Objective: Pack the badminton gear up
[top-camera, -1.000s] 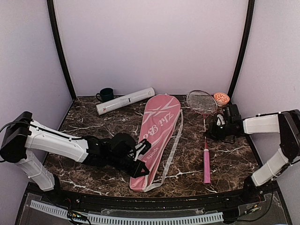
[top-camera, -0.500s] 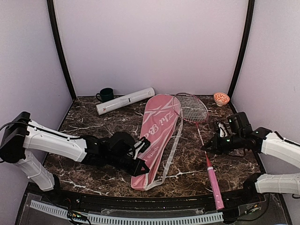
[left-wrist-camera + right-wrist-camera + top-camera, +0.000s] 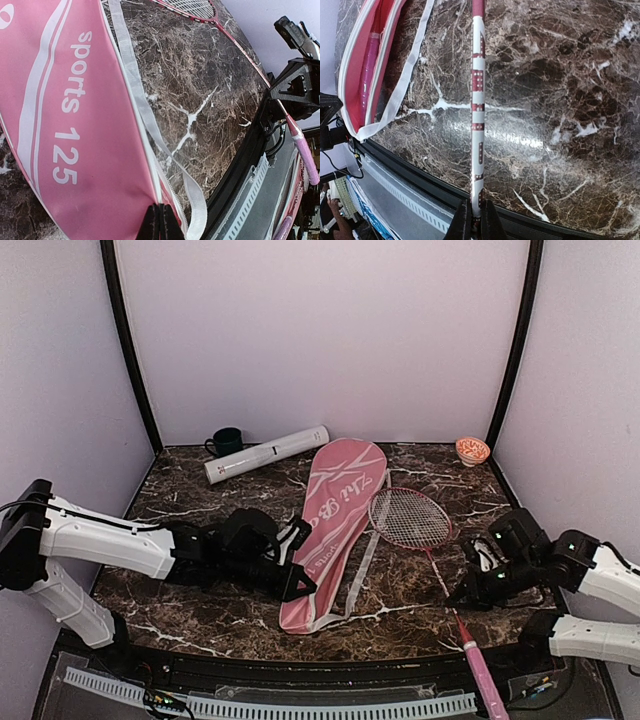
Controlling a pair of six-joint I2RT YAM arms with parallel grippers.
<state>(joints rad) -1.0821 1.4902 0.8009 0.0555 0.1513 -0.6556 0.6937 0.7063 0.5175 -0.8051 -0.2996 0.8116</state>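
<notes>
— Where is the pink bag (image 3: 335,520) found, and how is it met by the left hand (image 3: 298,585)?

— The bag is laid lengthwise down the middle of the bench (image 3: 180,505), lettering up. The left hand is set at the bag's near right rim. Its fingers are pressed fully together there, and the rim beside the white strap (image 3: 150,125) appears to be pinched between them.

— And the racket (image 3: 410,518)?

— It is laid just right of the bag. Its red-framed head is seen beside the bag's middle, close against the strap; whether the two touch cannot be told. The shaft is slanted away from the bag toward the bench's near edge, and the pink grip is carried out past that edge.

— By what is it held?

— The thin shaft is clamped by the right hand (image 3: 466,598), whose fingers are closed almost completely around it, near the grip. That hand is placed well right of the bag's near end.

— Is anything seen inside the bag?

— In the right wrist view the bag's near end is shown open, and a second pink handle (image 3: 370,65) is seen lying inside.

— What else is noted?

— A long white tube (image 3: 267,454) is laid left of the bag's far end, with a dark green mug (image 3: 227,441) just behind it. A small orange bowl (image 3: 472,450) is set well right of the bag's far end.
</notes>
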